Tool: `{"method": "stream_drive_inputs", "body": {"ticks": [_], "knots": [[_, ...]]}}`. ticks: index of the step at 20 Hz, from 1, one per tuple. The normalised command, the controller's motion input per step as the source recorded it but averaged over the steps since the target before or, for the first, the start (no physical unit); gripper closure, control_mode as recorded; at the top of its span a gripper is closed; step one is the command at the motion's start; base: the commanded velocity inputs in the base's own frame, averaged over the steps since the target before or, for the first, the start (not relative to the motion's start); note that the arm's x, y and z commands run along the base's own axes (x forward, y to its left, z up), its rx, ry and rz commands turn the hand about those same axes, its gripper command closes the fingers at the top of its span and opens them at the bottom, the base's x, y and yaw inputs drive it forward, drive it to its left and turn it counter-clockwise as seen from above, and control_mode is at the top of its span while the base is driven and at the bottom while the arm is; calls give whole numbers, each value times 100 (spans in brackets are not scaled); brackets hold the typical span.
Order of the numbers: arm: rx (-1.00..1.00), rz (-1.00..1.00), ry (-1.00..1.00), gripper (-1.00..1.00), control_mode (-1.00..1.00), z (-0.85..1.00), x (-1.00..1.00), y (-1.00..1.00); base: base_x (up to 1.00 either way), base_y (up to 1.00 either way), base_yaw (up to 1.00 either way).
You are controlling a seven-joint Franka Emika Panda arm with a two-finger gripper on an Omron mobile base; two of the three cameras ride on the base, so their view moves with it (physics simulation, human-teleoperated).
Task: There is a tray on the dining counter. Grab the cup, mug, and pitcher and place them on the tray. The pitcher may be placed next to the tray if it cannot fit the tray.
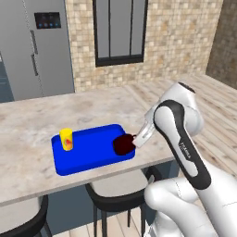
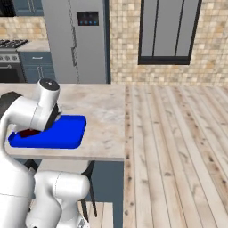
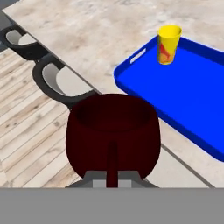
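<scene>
The gripper [image 1: 135,140] sits right of centre in the left base view, in front of the blue tray [image 1: 92,159], with its fingers shut on the dark maroon mug [image 1: 123,145]. In the hand view the mug [image 3: 111,131] sits at lower centre, open mouth up, and its loop handle runs down its near side into the narrow gap at the bottom edge where the fingers meet; the finger tips themselves are mostly hidden behind it. The mug is held in the air in front of the tray, near the table's near edge, not over the tray. In the right base view only a sliver of the mug [image 2: 28,132] shows at the left of the frame, by the white arm and in front of the tray [image 2: 67,133].

The tray lies on the pale marbled table [image 1: 28,125], close to its near edge. The yellow cup [image 1: 66,139] stands upright on the tray's left end in the left base view, well apart from the mug. In the hand view the cup [image 3: 168,43] is at upper right, just inside the tray [image 3: 192,100] near a slot handle in the rim, its red-orange mark facing the camera.

Dark stools [image 1: 113,194] stand under the table's near edge, on a wooden plank floor [image 2: 178,151]. A grey fridge [image 1: 39,46] and a dark-framed window [image 1: 120,30] in a stone-tile wall fill the upper part of the left base view.
</scene>
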Motion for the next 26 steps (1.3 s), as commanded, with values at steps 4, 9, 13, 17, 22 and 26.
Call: {"method": "stream_drive_inputs", "body": {"ticks": [4,9,13,17,22,26], "knots": [[9,15,-8,100,-100,-28,38,8,0,0,0],[8,9,-9,100,-100,-22,25,10,0,0,0],[1,10,-4,100,-100,-21,28,24,0,0,0],[0,5,-1,100,-100,-11,47,34,0,0,0],[1,4,0,100,-100,-19,55,15,0,0,0],[1,4,0,100,-100,-31,62,15,0,0,0]]}}
